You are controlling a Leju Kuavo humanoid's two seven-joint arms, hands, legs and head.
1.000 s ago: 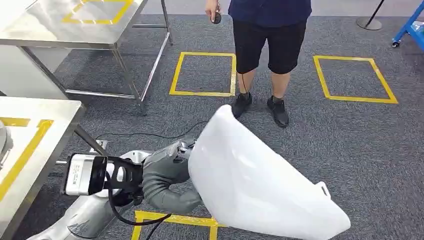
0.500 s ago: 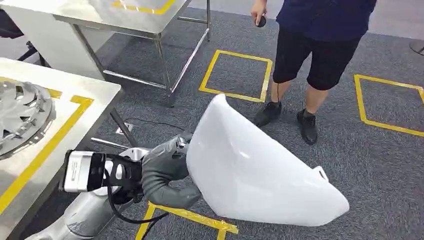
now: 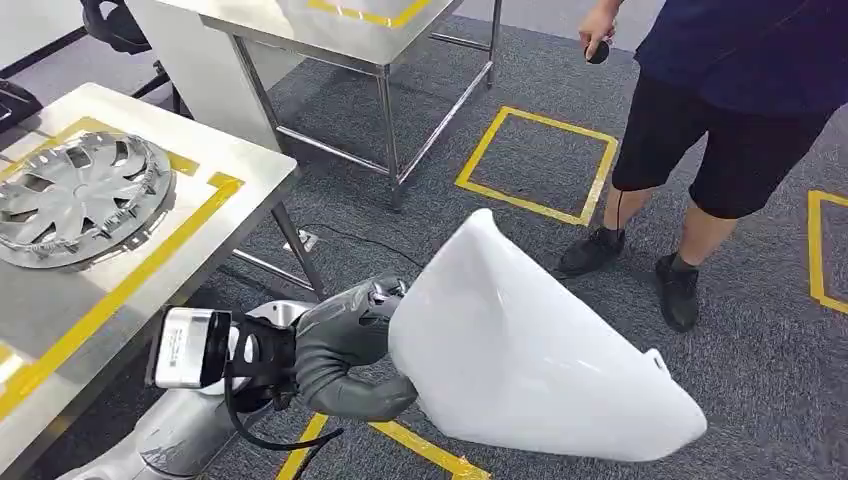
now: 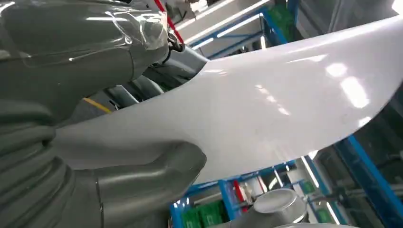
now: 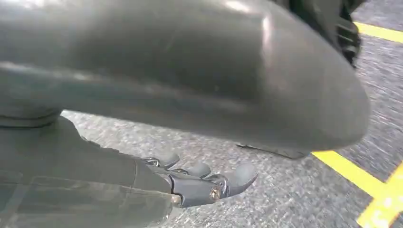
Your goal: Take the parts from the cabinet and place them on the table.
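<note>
While carrying toward the tabletop (image 3: 250, 165), left robot hand (image 3: 345, 345) clamped on white part (image 3: 530, 350) at its near edge, thumb (image 4: 142, 175) under, fingers over the top. Held out over carpet floor (image 3: 760, 360), clear of tabletop, nothing under it. Gripped by edge prob. because shell is broad, thin & curved w/ no handle; held well out front prob. to keep it off robot's body. Small tab visible at far end of part. Looked like a light panel but long lever on 1 hand, so could sag or twist in grip.

Right robot hand (image 5: 199, 183) hung low over carpet, fingers loosely curled, nothing in it; apart or together: can't tell for sure.

Tabletop sat at front-left, yellow tape (image 3: 140, 275) marking a zone on it; grey wheel cover (image 3: 80, 195) already lay flat inside that zone, prob. an earlier-delivered part. Judged step: transport nearly done, placing left. Next move would need swinging part left over tape zone beside wheel cover w/o knocking it, then lowering flat before letting go.

2nd steel table (image 3: 330, 30) stood farther off. Person (image 3: 740, 110) stood near on carpet, small dark object in hand, just beyond part's far end; risk if part swung wide.

Label on wrist unit (image 3: 185, 350): small print, too tiny to read. No brand legible on part.
</note>
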